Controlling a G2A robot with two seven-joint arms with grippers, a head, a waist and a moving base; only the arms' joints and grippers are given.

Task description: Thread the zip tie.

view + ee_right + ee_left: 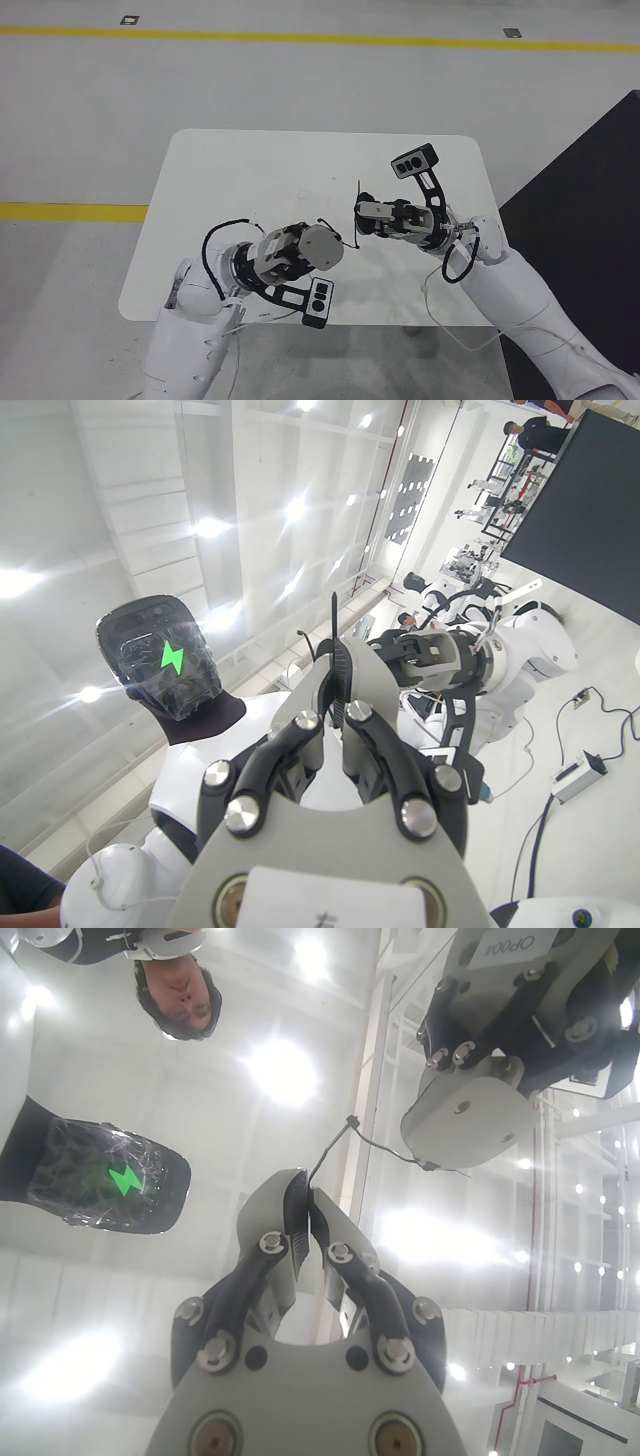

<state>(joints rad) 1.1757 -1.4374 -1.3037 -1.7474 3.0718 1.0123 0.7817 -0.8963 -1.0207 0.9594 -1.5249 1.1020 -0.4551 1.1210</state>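
Note:
A thin black zip tie [357, 195] hangs in the air between my two grippers, above the white table [280, 170]. My left gripper [306, 1183] is shut on one end of the tie. From there the strap rises to its small square head [353, 1120], then runs on as a thinner strand to my right gripper [427, 1163]. My right gripper [332, 657] is shut on the strap, and a straight piece of the zip tie [333, 615] sticks out past its fingertips. In the top view the left gripper [342, 244] and right gripper [358, 218] nearly meet tip to tip.
Both arms hover over the near middle of the table, and bare tabletop lies beyond. A dark panel [590, 180] stands close to the table's right side. Grey floor with yellow lines [300, 38] surrounds it.

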